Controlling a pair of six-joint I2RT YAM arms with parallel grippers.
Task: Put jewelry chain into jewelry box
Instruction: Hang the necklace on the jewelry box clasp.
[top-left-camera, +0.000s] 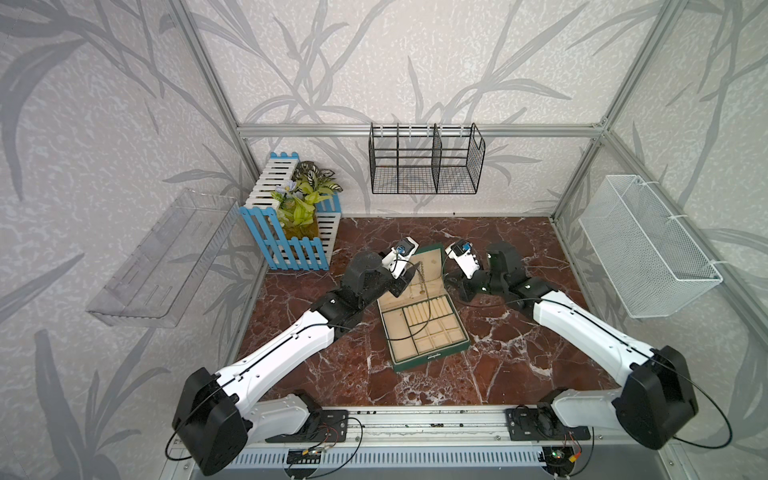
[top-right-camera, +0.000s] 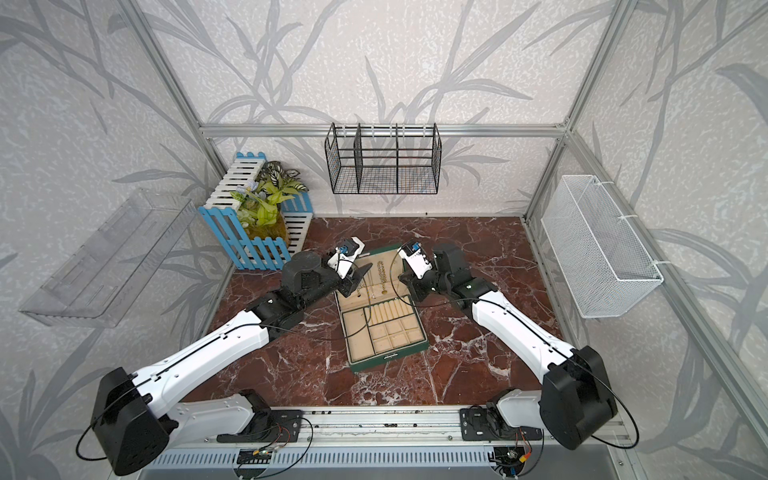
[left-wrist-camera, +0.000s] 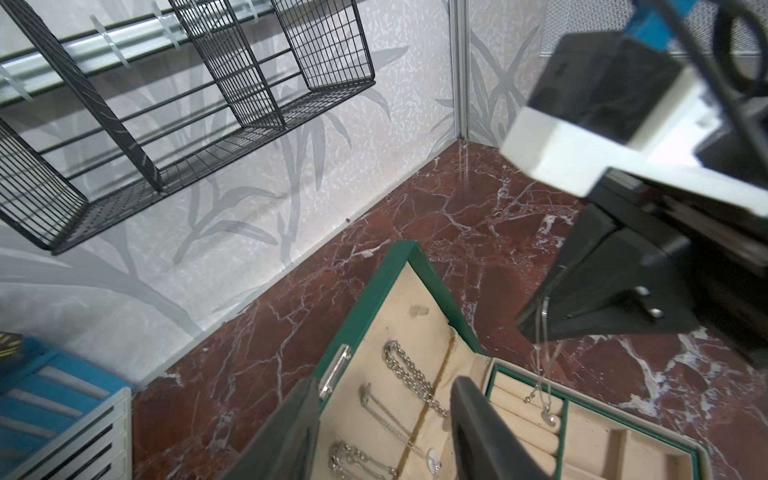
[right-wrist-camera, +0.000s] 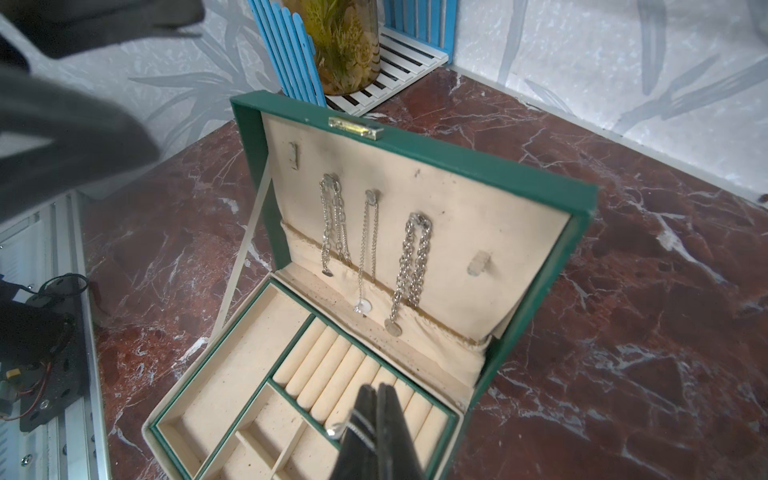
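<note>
- Nearest us, the left arm and the right arm reach from the front rail out over the red marble table.
- Next comes the jewelry box, dark green and lying open near the middle of the table. Its cream tray faces up, with a long compartment on the left, small squares at the front and ring rolls towards the hinge.
- Above the ring rolls we see the right gripper. Its fingers are clenched on a thin chain, whose silver bead shows just beside the tips.
- In the left wrist view, that thin chain dangles from the right gripper down to the tray. We cannot tell whether its lower end touches the lining.
- The left gripper is released, its fingers well apart and holding nothing. It sits in front of the lid's lining, near the lid's left edge.
- Behind both grippers the lid stands tilted back. Three hung chains drop side by side from hooks in its lining, and their ends reach the gathered pocket along the hinge.
- Farther back, in the left corner, we find a blue and white picket fence set around a potted plant.
- Farthest of all, a black wire basket hangs on the back wall. A white mesh basket hangs on the right wall and a clear shelf on the left.
</note>
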